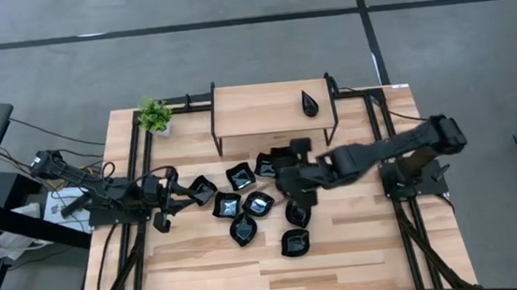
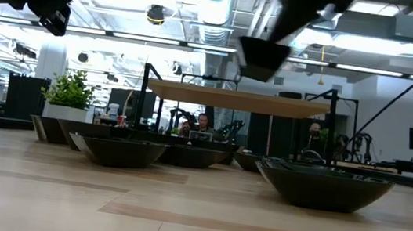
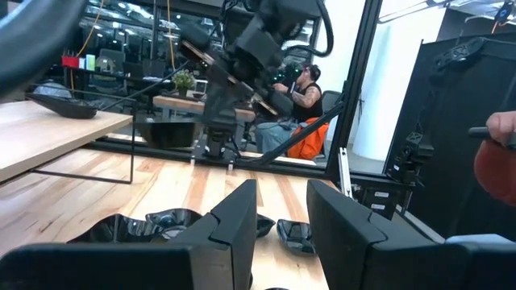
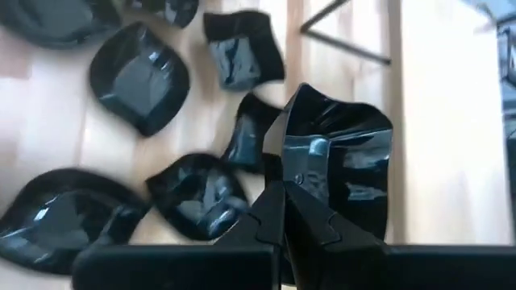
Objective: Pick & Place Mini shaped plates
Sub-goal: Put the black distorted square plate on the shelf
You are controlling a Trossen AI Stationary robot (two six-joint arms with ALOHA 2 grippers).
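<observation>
step: carry phase, judged; right tool pinching rim of a square plate, lifted above the table, frame centre.
next: likely move up-frame to the raised shelf, then release flat.
plate look: glossy black, wavy edges.
other plates: cluster mid-table; one teardrop plate on shelf.
left tool: spread, empty, left of cluster.

Glossy black plates, pale wooden table, matt dark fingers

plant: table's far-left corner | shelf: far centre | person: seated beyond
</observation>
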